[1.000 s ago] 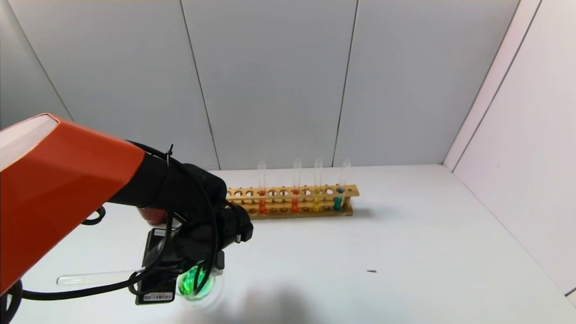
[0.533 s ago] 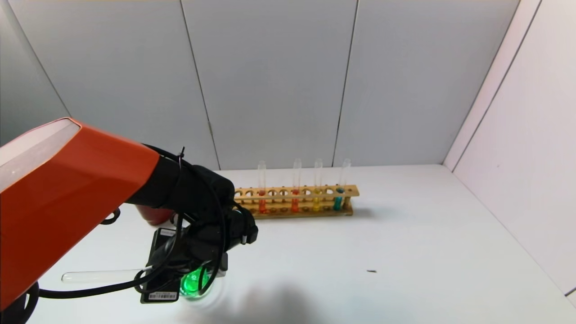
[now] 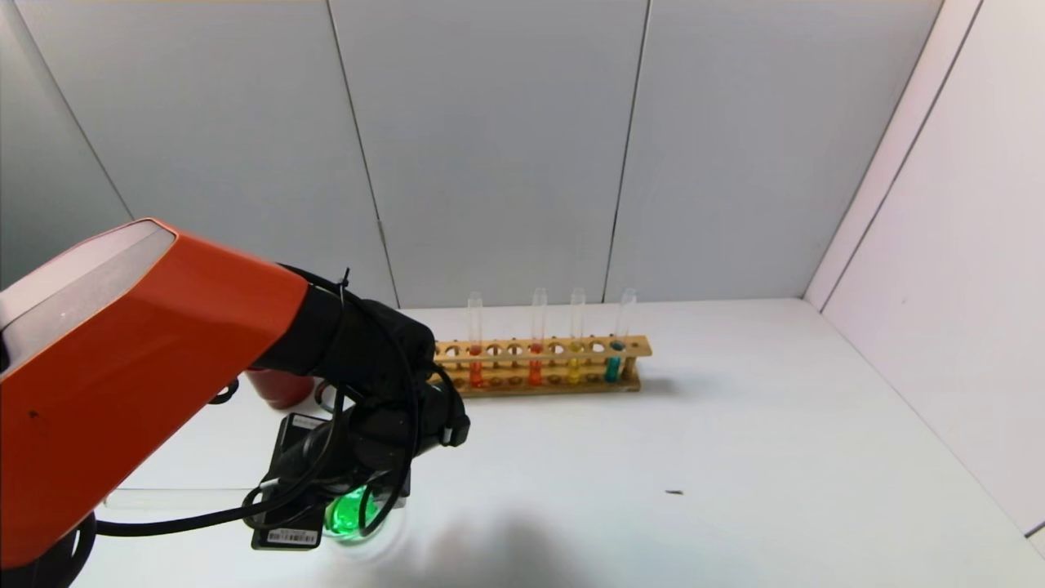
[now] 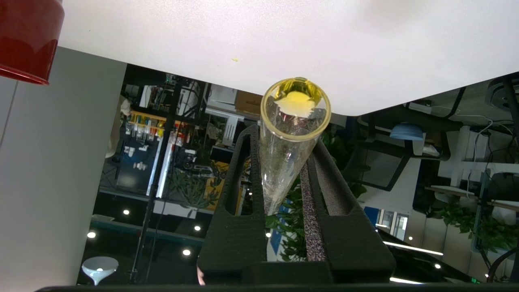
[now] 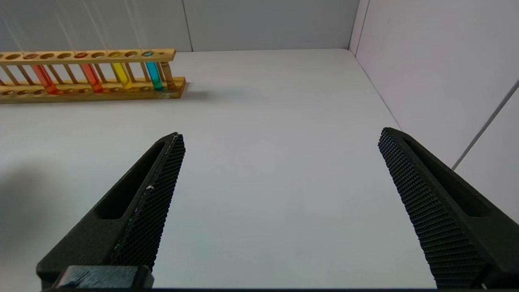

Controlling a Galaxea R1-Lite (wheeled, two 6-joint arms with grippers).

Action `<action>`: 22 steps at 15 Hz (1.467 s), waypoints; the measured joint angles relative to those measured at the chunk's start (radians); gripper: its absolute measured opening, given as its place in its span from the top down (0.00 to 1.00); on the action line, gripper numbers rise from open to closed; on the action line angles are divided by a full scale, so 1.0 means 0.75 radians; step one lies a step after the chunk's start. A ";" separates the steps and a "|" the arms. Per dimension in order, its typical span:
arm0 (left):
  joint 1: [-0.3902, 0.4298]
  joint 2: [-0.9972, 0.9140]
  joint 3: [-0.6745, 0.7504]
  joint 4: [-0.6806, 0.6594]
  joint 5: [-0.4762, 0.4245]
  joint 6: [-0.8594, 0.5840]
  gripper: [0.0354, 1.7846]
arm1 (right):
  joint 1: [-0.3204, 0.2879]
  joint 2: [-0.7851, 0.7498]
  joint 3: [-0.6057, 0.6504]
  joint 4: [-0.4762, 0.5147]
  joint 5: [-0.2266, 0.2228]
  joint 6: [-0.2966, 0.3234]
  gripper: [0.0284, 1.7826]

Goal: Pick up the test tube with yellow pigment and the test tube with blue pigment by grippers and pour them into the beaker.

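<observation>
While the left hand [image 4: 286, 137] is clamped shut on the test tube with yellow pigment [image 4: 294, 117], that tube lies almost level. In the head view its rounded end runs out to the hand's left and its mouth is toward the beaker [image 3: 353, 516], which sits right under the wrist. The left wrist view looks down the bore: the glass is nearly drained, with only a yellow film and a bead of liquid at the lip. The beaker holds bright green liquid, so the yellow pour looks finished or very nearly so.

The test tube with blue pigment [image 5: 154, 75] stands upright in the wooden rack [image 5: 89, 94], in the end hole. Its long axis is vertical and its clear neck rises well above the top rail. A second yellow-filled tube [image 5: 121, 76] is just beside it, with two orange-red tubes [image 5: 67, 79] farther along. The right hand [image 5: 279, 138] hovers over the bare white surface [image 5: 263, 121] with its fingers spread wide and nothing between them. The rack is ahead of it and off to its left, well apart.

That free right hand seems the better placed for the blue tube. It would need to close on the bare neck above the rail and draw it straight up, clear of its yellow neighbour. A dark red cup [image 3: 277, 388] stands beyond the left hand.
</observation>
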 joint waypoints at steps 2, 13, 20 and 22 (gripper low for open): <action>0.000 0.002 -0.002 0.003 0.000 -0.002 0.84 | 0.000 0.000 0.000 0.000 0.000 0.000 0.02; -0.004 0.005 -0.006 -0.001 -0.009 -0.017 0.84 | 0.000 0.000 0.000 0.000 0.001 0.000 0.02; 0.003 -0.092 -0.028 -0.166 -0.139 -0.341 0.84 | -0.001 0.000 0.000 0.000 0.000 0.001 0.02; 0.003 -0.140 0.020 -0.221 -0.150 -0.438 0.84 | 0.001 0.000 0.000 -0.001 0.001 0.001 0.02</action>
